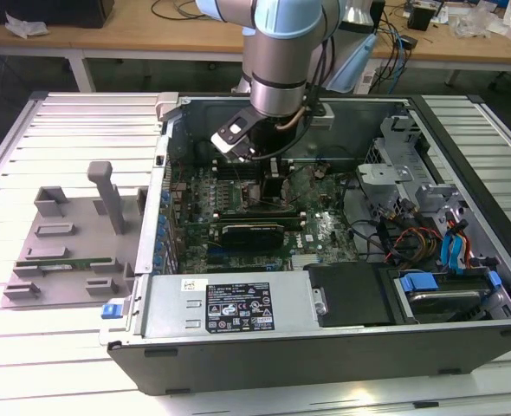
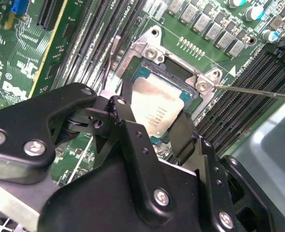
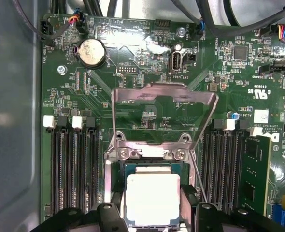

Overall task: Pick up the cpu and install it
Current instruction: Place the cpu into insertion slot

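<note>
The cpu, a small square chip with a pale silvery top, lies in the open socket frame on the green motherboard inside the computer case. My gripper reaches straight down over it from the arm. Its two black fingers press against opposite edges of the cpu, so it is shut on the chip. The socket's metal load plate stands tilted up behind the chip. I cannot tell whether the chip is fully seated. In the exterior view the gripper hangs over the board's middle.
Memory slots flank the socket, and a green memory stick fills one of them. The socket's thin lever sticks up beside the fingers. A dark card crosses the board. Cables and drive cages fill the exterior view's right. A grey fixture lies outside the case.
</note>
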You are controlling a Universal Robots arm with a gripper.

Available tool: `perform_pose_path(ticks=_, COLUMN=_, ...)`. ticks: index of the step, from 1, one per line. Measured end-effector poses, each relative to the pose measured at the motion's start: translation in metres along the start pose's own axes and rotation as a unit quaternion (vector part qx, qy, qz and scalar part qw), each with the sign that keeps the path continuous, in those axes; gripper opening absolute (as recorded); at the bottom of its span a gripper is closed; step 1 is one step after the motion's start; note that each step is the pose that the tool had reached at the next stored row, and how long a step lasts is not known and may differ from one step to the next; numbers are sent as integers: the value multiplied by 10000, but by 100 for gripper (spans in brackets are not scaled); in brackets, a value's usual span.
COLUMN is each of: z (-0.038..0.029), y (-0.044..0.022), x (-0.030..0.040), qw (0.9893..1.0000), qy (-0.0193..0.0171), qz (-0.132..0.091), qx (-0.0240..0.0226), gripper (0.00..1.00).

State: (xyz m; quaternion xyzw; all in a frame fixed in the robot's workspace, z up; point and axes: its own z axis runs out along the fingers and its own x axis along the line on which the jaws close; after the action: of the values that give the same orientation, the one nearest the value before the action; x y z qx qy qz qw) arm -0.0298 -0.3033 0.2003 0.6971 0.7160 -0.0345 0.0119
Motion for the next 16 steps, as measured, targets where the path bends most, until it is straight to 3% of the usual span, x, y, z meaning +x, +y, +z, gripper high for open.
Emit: perform_pose_path(ticks=16, z=33, y=-7, x=23, qw=10000, qy=1, qz=16, qx=1, gripper=54)
